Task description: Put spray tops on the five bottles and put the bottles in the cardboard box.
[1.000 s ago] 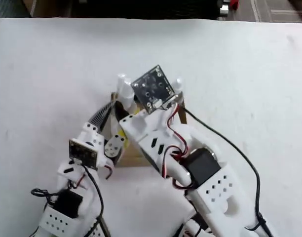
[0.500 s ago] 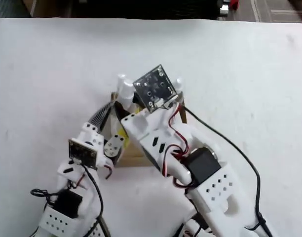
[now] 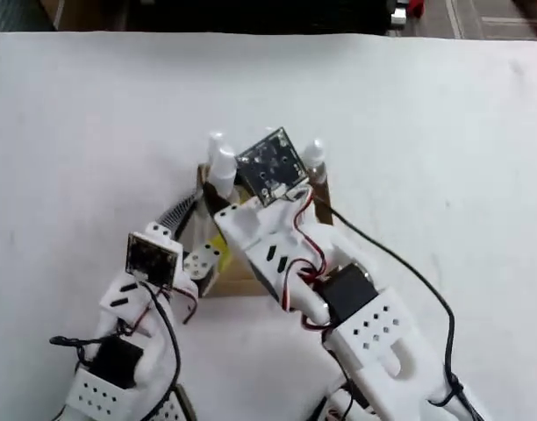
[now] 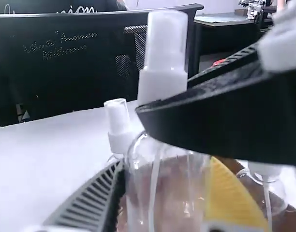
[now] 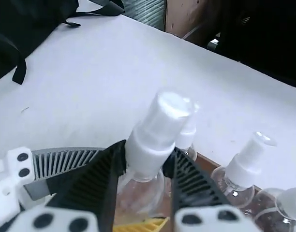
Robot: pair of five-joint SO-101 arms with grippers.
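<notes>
Tight quarters here: the right gripper (image 5: 145, 160) has its black jaws clamped on the neck of a bottle (image 4: 162, 193), just under the spray top (image 5: 160, 123), and the bottle hangs about upright over the cardboard box (image 3: 236, 283). The left gripper (image 3: 198, 232) sits right beside the bottle's body, and whether it is gripping I cannot tell. The danger, I'd say, is the tight space: lowered here, the bottle may catch the second bottle (image 5: 245, 159) standing just beside it at the far side of the box and tip it. The grip is also high on the neck, so a snag could twist the top loose or let the bottle swing. With both arms crowded over one small box, a bump between them could shove the box across the table (image 3: 93, 105), which is plain white and looks smooth enough to let it slide. Behind the table there's a black mesh chair (image 4: 66, 58), a dark bag (image 5: 22, 43) lying on the far end of the surface, and a brown cabinet (image 5: 186, 17)
</notes>
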